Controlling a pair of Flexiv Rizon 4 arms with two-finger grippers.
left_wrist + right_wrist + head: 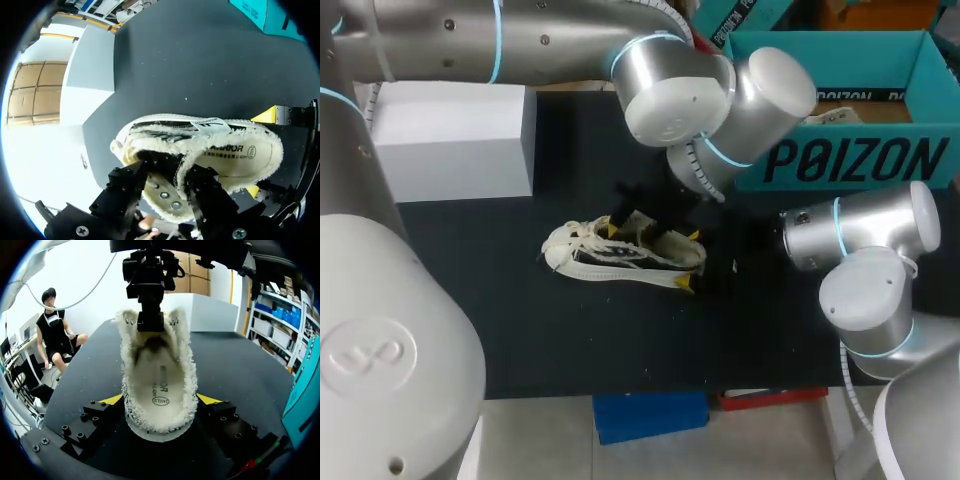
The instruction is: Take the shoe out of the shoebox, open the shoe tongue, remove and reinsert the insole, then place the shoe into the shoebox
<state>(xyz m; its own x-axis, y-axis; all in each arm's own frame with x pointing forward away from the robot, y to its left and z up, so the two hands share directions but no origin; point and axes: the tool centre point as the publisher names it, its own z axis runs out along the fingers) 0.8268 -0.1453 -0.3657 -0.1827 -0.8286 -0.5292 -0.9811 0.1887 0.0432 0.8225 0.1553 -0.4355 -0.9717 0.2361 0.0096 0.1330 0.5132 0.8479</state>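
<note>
Here, from the head view, we see the shoe (620, 258) standing upright on the dark table (570, 340), outside the shoebox (840, 160), which stands open at the far right edge. A white box (455, 140) sits at the far left, well apart from the shoe. Our left gripper (638, 222) comes down from above onto the laced part of the shoe. Our right gripper (690, 262) is at the heel, with one yellow tip on each side of it.

In the left wrist view, the left gripper (167, 187) has its dark fingers (125, 192) closing on a strip of the upper with metal eyelets. The yellow tips are hidden in the fleece, so we cannot tell whether the tongue is between them too. Ahead of it, the right gripper (259, 152) clamps the heel of the shoe (225, 150). The white box (87, 75) and a corner of the shoebox (265, 15) lie beyond.

In the right wrist view, the right gripper (160, 400) grasps the heel between its yellow tips, both pressed against the fleecy sides. The shoe (187, 380) points away from it, opening upward, and the insole (160, 385) lies flat inside. At the throat, the left gripper (150, 322) is closing on the upper between the two eyelet rows. The shoebox (302, 390) is beside the right gripper, apart from the shoe.
</note>
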